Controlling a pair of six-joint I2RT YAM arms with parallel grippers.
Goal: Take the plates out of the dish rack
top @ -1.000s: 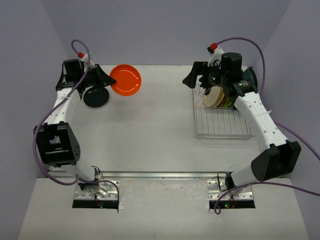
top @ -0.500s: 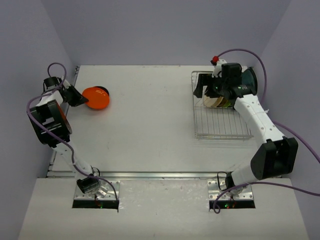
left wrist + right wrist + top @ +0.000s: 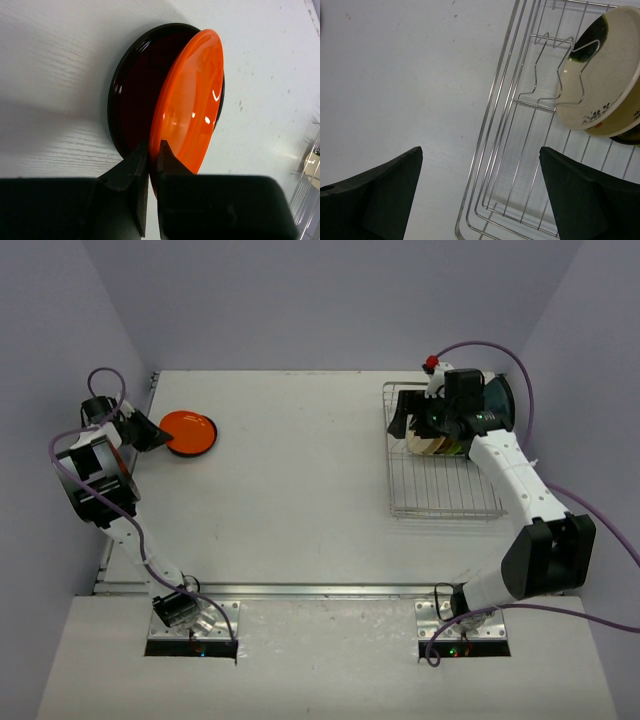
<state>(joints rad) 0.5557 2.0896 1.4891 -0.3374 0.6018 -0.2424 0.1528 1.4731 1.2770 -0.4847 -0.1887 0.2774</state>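
Top external view: the dish rack (image 3: pixel 445 490) sits where it did half a second ago, while the orange plate (image 3: pixel 190 431) now lies flatter, covering most of the black plate (image 3: pixel 132 95) beneath it. The right arm hides most of the racked plates. A cream plate (image 3: pixel 605 75) shows ahead and to the right of the right gripper (image 3: pixel 479 152), whose jaws stand wide apart above the rack's rim. The left gripper (image 3: pixel 152 150) is clamped on the orange plate's near rim.
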